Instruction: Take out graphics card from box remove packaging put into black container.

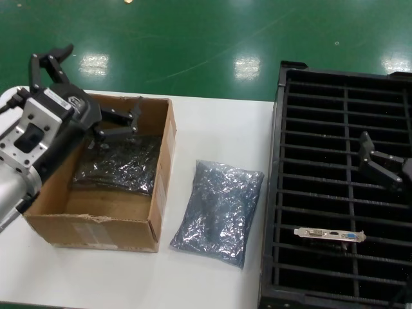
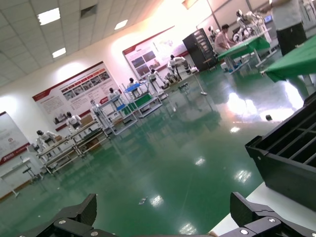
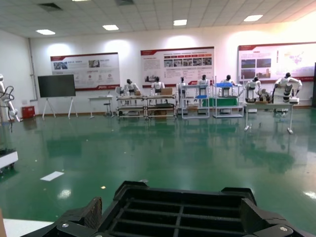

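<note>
The graphics card (image 1: 329, 235) lies in a near slot of the black container (image 1: 280, 193), its silver bracket and blue port facing up. A crinkly grey packaging bag (image 1: 219, 212) lies flat on the white table between the container and the cardboard box (image 1: 103, 225). Another shiny bag (image 1: 119, 164) rests inside the box. My left gripper (image 1: 90, 90) (image 2: 163, 217) hovers open over the box's far left corner, holding nothing. Over the container's right side, my right gripper (image 1: 386, 164) (image 3: 175, 222) is open and empty.
The white table (image 1: 212, 129) ends at a green floor beyond its far edge. The black container (image 2: 291, 158) (image 3: 177, 207) fills the table's right side and reaches the near edge. The box's near wall is torn along its top.
</note>
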